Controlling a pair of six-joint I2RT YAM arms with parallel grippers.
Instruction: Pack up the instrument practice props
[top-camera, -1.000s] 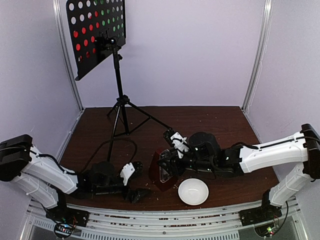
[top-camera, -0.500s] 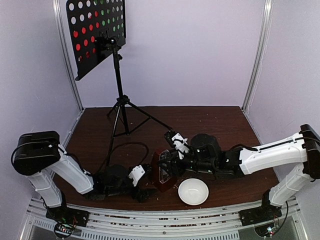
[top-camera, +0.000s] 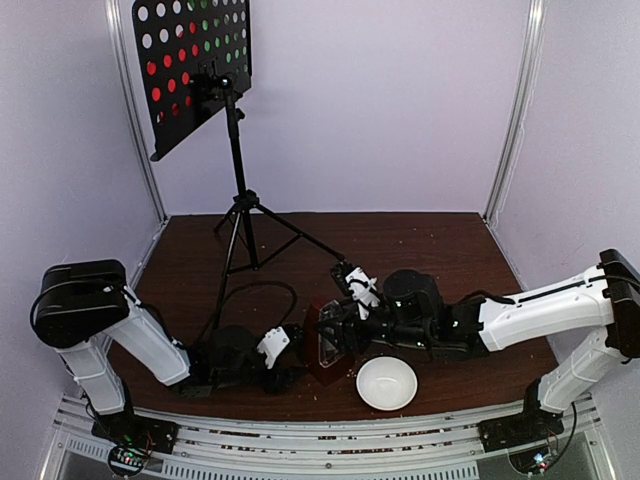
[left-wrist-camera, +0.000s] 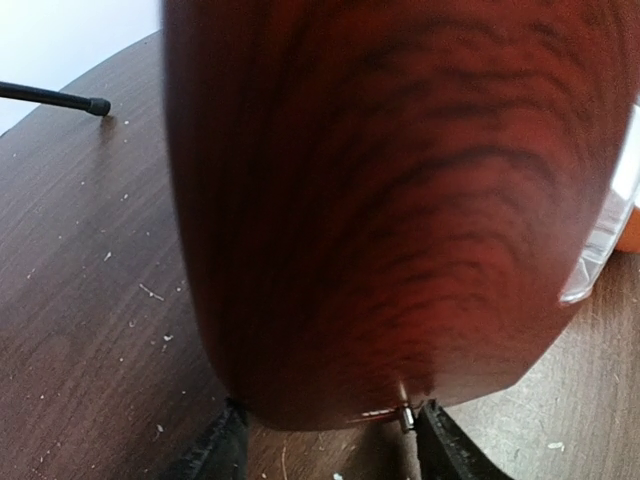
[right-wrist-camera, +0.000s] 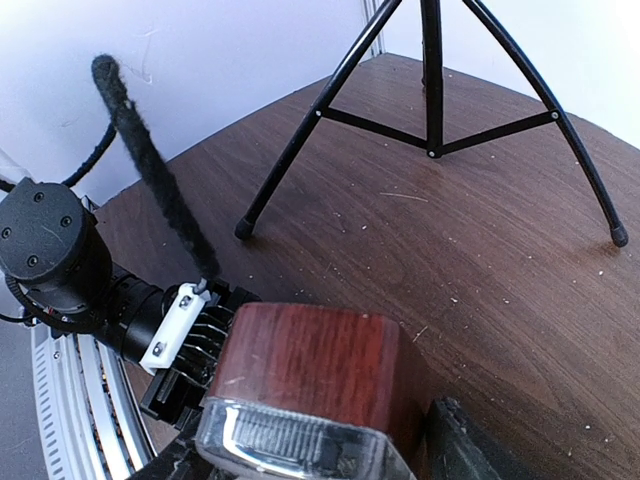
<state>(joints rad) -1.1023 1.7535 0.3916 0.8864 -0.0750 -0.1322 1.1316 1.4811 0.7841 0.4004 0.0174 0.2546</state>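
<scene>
One music stand (top-camera: 213, 88), one metronome (top-camera: 322, 340), one white bowl (top-camera: 387, 383).

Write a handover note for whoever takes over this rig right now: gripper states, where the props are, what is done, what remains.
Right gripper: shut on the metronome, clear cover toward its camera.
Left gripper: fingers open at the metronome's side, by its small metal pin; not gripping.
Music stand: upright at the table's back left, music sheets still on its desk.
Done: metronome in hand only.
Left: pack the metronome, remove sheets, fold stand.
</scene>
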